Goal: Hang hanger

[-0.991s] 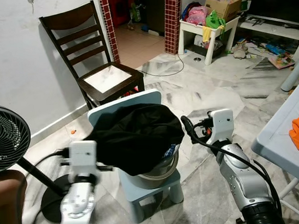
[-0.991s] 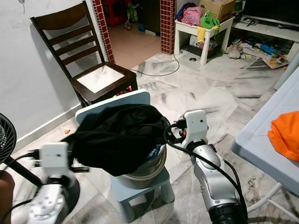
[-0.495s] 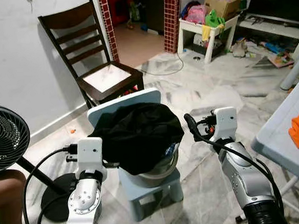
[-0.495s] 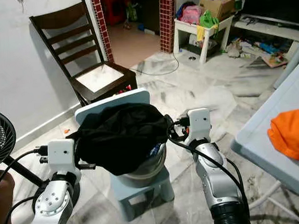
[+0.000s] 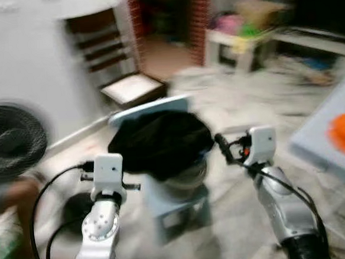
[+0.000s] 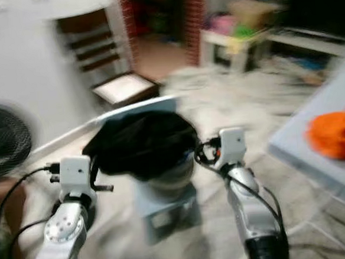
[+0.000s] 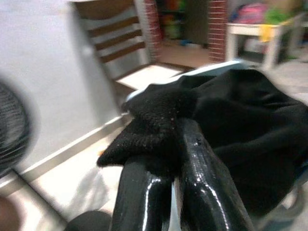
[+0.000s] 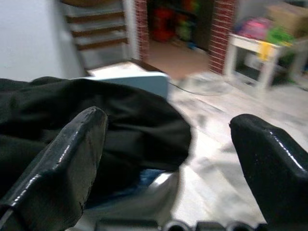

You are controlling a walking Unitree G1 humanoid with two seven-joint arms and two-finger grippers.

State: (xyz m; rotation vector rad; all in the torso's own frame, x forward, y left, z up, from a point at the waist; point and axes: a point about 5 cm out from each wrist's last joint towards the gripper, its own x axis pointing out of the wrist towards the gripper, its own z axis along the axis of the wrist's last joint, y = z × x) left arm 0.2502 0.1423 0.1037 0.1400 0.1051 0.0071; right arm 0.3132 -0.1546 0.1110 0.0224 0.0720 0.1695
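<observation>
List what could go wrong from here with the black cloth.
The left claw is shut on just a corner of the black cloth, so it could slip free. The cloth drapes a metal pot on a small blue stool; pulling might drag the pot off. The right claw is open, giving no support.

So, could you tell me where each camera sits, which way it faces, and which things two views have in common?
Left eye view: on the head, looking forward and down at the black garment over a metal pot on a pale blue stool; both silver arms show; blurred.
Right eye view: the same scene, with the orange cloth on a table.
Left wrist view: looks along the left gripper, pinched on the garment's edge.
Right wrist view: looks along the right gripper, fingers apart beside the garment.
Shared: the garment and the dark wooden chair.
</observation>
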